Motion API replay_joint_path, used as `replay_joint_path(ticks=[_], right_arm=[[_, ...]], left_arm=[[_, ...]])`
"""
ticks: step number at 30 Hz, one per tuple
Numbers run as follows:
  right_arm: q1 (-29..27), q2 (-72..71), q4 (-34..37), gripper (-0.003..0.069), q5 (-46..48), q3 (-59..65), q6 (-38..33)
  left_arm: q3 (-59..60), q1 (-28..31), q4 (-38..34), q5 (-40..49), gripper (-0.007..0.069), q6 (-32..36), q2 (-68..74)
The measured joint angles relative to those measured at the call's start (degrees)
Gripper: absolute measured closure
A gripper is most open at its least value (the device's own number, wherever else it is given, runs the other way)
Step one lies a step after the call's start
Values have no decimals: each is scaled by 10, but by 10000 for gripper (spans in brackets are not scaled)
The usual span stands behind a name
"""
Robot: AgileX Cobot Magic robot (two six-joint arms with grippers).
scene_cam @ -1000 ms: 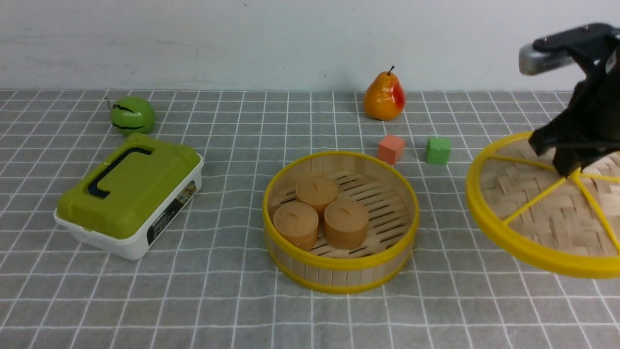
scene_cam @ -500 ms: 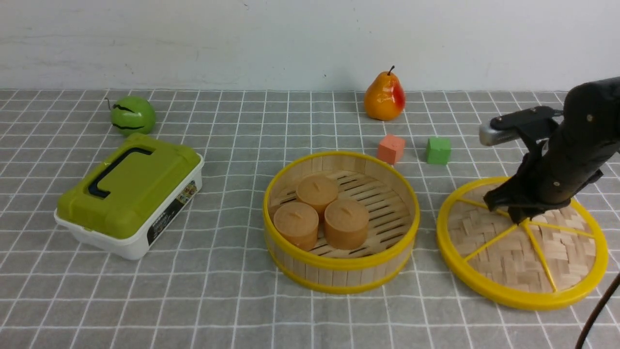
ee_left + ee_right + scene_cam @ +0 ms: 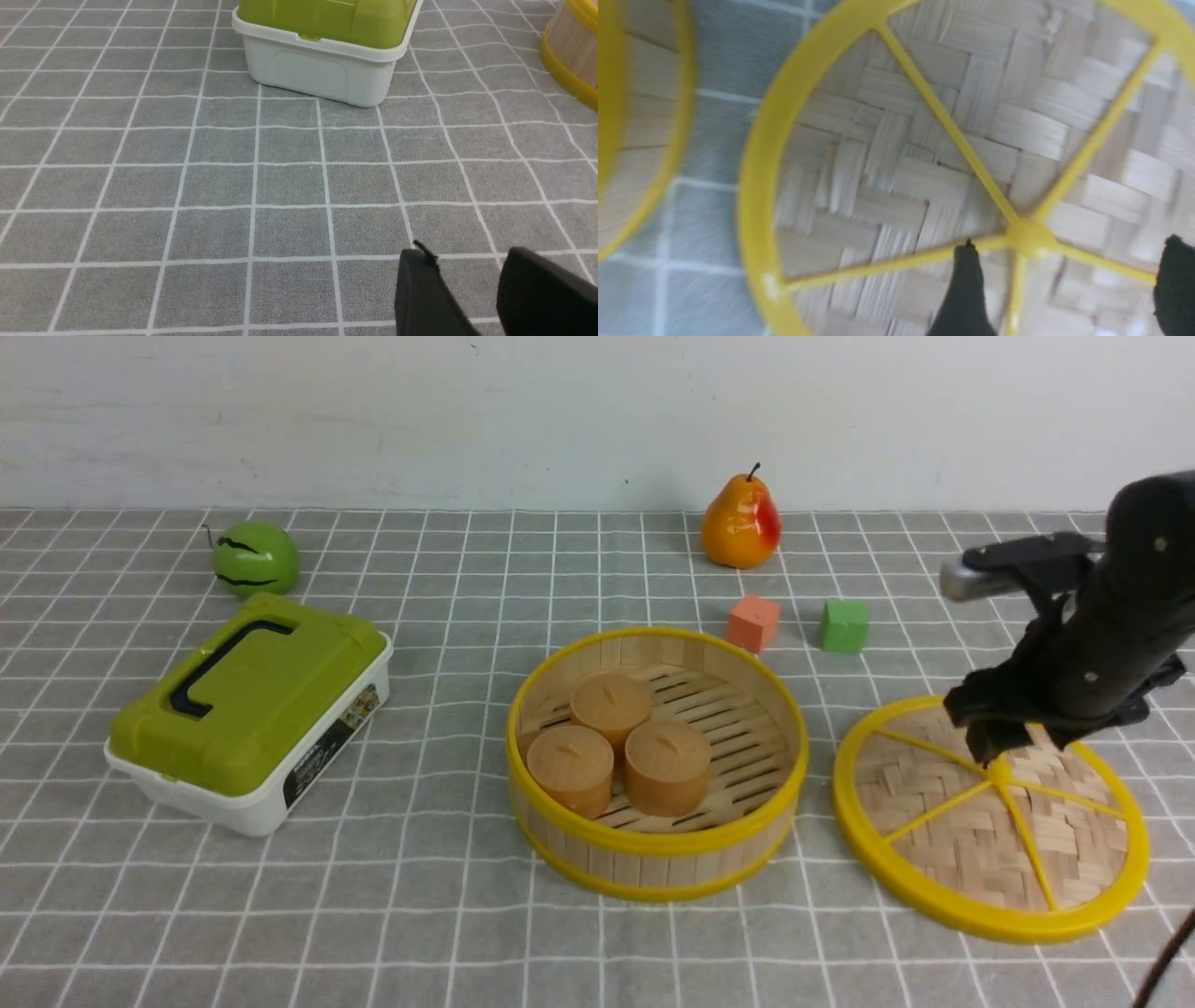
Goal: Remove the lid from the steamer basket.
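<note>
The gridded desk (image 3: 420, 915) carries the steamer basket (image 3: 658, 868); right of it lies the lid (image 3: 990, 812), left the green-lidded box (image 3: 247, 709), behind it two blocks (image 3: 752, 623) and a pear (image 3: 740, 522). The right wrist view shows the right claw (image 3: 1064, 275) spread wide around the lid's knob; the left claw's (image 3: 460, 275) fingers, a narrow gap between them, appear only in the left wrist view.

You are seeing one steamer basket (image 3: 653, 845) holding three round brown buns (image 3: 667, 765), one lid (image 3: 990, 803) lying beside it, two small blocks (image 3: 752, 623), one pear (image 3: 741, 523), one green round fruit (image 3: 256, 558), one green-lidded box (image 3: 252, 709)
</note>
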Motion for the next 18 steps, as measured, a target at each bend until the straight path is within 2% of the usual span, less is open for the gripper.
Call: replay_joint_path(ticks=[3,5,6,9,15,17,18], right_arm=[[0,-77,48,167,18,0,-27],[0,-143,103,200,27,6,-62],[0,-149,107,204,28,7,-65],[0,-248,149,323,30,45,-107],[0,-416,159,601,22,154,-117],[0,-471,160,659,10,200,-118],[0,-476,160,664,9,203,-118]], left_arm=[[0,0,0,0,386,0,0],[0,0,0,0,386,0,0],[0,0,0,0,386,0,0],[0,0,0,0,386,0,0],[0,0,0,0,386,0,0],[0,0,0,0,386,0,0],[0,0,0,0,386,0,0]])
